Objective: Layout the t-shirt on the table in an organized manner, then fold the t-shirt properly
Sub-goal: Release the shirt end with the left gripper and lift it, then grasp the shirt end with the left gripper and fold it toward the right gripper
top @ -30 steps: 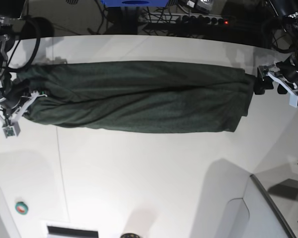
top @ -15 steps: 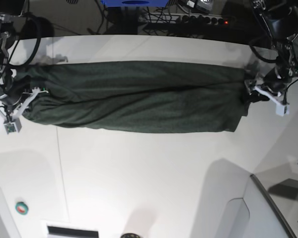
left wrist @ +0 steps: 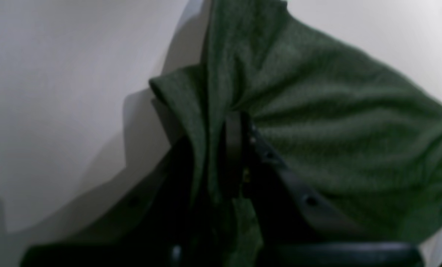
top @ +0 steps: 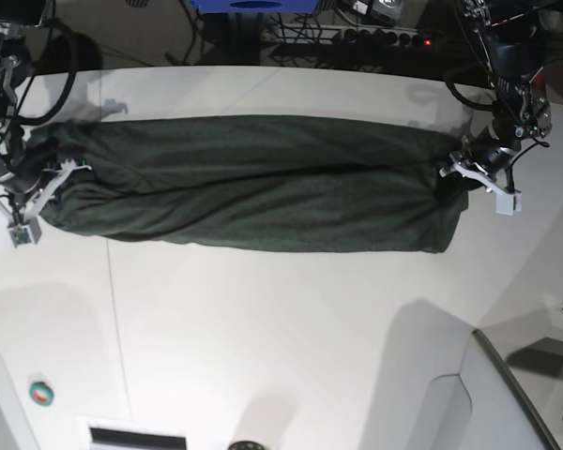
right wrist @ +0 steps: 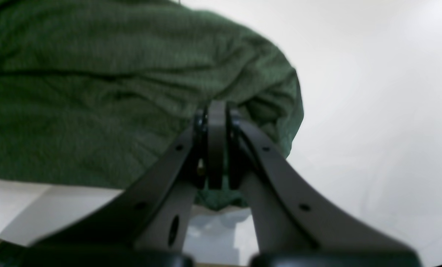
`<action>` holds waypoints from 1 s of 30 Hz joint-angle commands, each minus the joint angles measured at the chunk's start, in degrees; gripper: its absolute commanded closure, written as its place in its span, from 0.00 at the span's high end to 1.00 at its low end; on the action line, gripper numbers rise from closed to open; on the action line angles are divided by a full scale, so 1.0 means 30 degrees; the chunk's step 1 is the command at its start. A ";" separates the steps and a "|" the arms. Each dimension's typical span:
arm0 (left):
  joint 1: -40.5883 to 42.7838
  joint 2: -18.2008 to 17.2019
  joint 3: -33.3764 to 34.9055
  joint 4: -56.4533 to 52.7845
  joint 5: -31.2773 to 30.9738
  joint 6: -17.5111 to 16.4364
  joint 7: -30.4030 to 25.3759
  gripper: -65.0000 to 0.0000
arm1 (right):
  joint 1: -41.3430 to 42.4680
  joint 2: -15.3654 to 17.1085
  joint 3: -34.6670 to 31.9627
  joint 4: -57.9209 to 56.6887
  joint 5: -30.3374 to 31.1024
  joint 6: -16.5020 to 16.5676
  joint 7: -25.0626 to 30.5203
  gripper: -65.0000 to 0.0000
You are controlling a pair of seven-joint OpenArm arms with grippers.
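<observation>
The dark green t-shirt (top: pixel 263 197) lies as a long, wrinkled band stretched sideways across the far half of the white table (top: pixel 291 337). At its right end in the base view my left gripper (top: pixel 455 173) sits on the edge of the cloth. The left wrist view shows that gripper (left wrist: pixel 235 126) shut, with a fold of the t-shirt (left wrist: pixel 335 122) pinched between its jaws. At the opposite end my right gripper (top: pixel 61 173) holds the other edge. In the right wrist view the right gripper (right wrist: pixel 216 115) is shut on the t-shirt (right wrist: pixel 95 92), with a bit of cloth hanging below the fingertips.
A thin dark seam (top: pixel 113 309) runs down the tabletop on the left. A small green round thing (top: pixel 40 393) sits near the front left. A grey panel (top: pixel 507 394) occupies the front right corner. Cables and a power strip (top: pixel 357 36) lie beyond the far edge.
My left gripper has moved in from the right onto the shirt's end and closed on the cloth. The right gripper has stayed shut on its end, shifting only slightly.
</observation>
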 commanded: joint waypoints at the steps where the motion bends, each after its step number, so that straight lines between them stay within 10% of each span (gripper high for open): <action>1: -0.0075 -0.0167 0.0076 0.0126 0.0835 0.0549 0.0394 0.00 | 0.0225 0.0237 0.0049 0.0371 0.0099 0.0067 0.0329 0.01; 18: 0.4672 0.0683 -0.2181 1.2082 0.1040 0.4315 0.0101 0.00 | -0.0156 -0.0203 0.0079 0.0400 0.0099 0.0067 0.0299 0.01; 30: 0.6167 0.3847 0.4530 1.7299 0.9274 0.5692 0.0101 0.00 | -0.0098 -0.0466 0.0079 0.0400 0.0099 0.0067 0.0211 0.01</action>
